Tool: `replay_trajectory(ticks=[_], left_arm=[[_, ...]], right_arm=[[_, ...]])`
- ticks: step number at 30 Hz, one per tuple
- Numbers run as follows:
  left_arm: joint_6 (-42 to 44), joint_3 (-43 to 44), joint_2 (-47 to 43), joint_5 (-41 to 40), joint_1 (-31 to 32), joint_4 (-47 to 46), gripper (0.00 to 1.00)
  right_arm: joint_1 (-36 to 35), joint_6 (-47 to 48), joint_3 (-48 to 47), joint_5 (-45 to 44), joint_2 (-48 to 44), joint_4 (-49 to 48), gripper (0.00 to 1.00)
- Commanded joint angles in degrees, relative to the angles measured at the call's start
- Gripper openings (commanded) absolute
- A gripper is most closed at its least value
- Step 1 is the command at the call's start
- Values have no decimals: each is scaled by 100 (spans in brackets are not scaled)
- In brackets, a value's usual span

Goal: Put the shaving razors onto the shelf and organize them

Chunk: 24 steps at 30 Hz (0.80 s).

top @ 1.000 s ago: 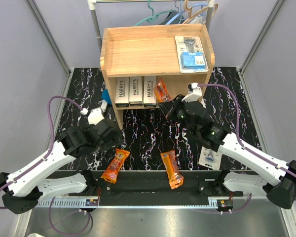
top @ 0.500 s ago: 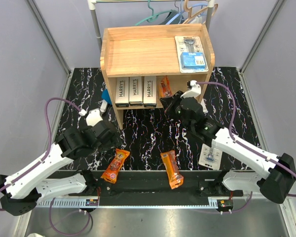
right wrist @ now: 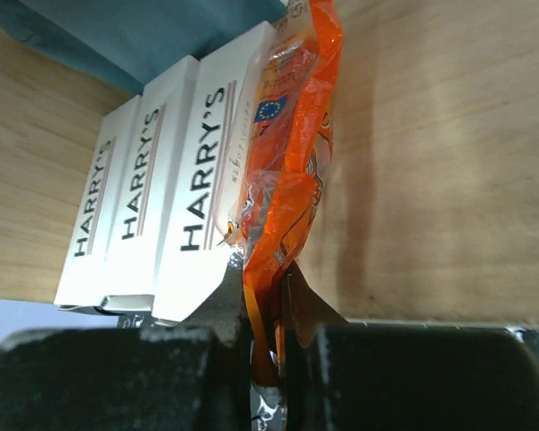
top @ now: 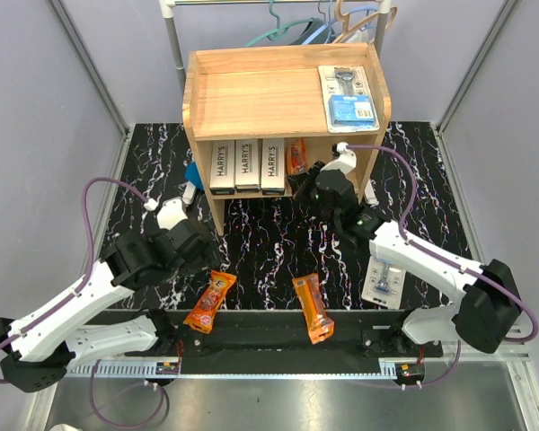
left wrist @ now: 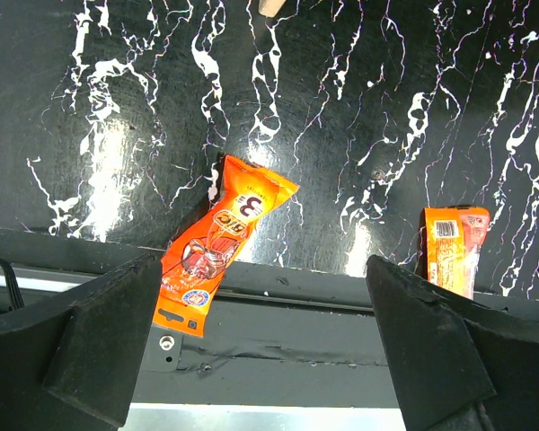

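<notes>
The wooden shelf [top: 251, 90] stands at the back. Three white "HARRY'S" boxes [top: 247, 166] [right wrist: 153, 197] lie side by side on its lower tier. My right gripper [top: 307, 175] [right wrist: 268, 278] is shut on an orange razor packet [top: 296, 158] [right wrist: 287, 135], holding it on edge inside the lower tier, just right of the boxes. My left gripper [top: 193, 247] [left wrist: 269, 359] hangs open above the near table edge, with nothing between its fingers. Below it lies a second orange packet [top: 210, 302] [left wrist: 220, 242], and a third [top: 312, 308] [left wrist: 454, 247] lies to the right. One blister pack [top: 348, 97] rests on the shelf top, another [top: 383, 285] on the table.
A metal clothes rail [top: 175, 40] with hangers [top: 332, 27] stands behind the shelf. Something blue [top: 191, 172] sits against the shelf's left side. Grey walls close in the black marbled table [top: 269, 242]; a black bar [left wrist: 296, 310] runs along its near edge.
My right arm has reached forward and pushed the orange packet a little further into the shelf's lower tier. The left arm shifted slightly at first, then stayed still.
</notes>
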<state>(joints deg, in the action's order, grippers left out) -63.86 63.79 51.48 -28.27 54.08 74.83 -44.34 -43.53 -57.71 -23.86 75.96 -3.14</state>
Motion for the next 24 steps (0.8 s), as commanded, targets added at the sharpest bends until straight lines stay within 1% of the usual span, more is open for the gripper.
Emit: replay_trajectory(ticks=[1,3,4,5,6,7,9,10,13,14,16,17,19,20,21,23,24], left_arm=[[92,-7,-51,15,-12,-232,99],[110,-16,-42,32,-12,-249,99],[110,-24,-42,41,-12,-249,99],[119,-33,-33,50,-12,-249,99],[119,-51,-33,50,-12,-258,99],[119,-68,-33,41,-12,-267,99],[119,-86,-33,50,-12,-258,99],[119,-86,-33,50,-12,-258,99],[128,-95,-51,50,-12,-267,99],[136,-95,-77,59,-12,-267,99],[128,-121,-112,50,-12,-267,99],[119,-130,-147,41,-12,-267,99],[110,-156,-174,41,-3,-267,99],[101,-165,-200,32,-12,-276,99],[101,-174,-209,41,-12,-276,99],[93,-191,-235,41,-12,-276,99],[93,-200,-235,50,-12,-302,99]], right_arm=[[66,-51,-398,258,234,-126,11],[83,-42,-477,338,305,-126,13],[74,-50,-495,364,322,-135,19],[92,-33,-521,416,340,-117,22],[92,-24,-583,434,384,-108,23],[101,-7,-609,461,410,-82,28],[127,-7,-714,557,524,-3,31],[136,-15,-741,601,551,32,34],[153,-33,-812,715,674,103,36],[162,-42,-820,724,683,138,41],[153,-68,-803,716,674,164,45],[162,-77,-768,716,631,173,51],[153,-59,-733,663,551,225,57],[153,-77,-680,628,447,252,64],[162,-86,-671,593,393,287,68],[162,-77,-653,488,236,559,75],[153,-77,-653,452,182,638,82]])
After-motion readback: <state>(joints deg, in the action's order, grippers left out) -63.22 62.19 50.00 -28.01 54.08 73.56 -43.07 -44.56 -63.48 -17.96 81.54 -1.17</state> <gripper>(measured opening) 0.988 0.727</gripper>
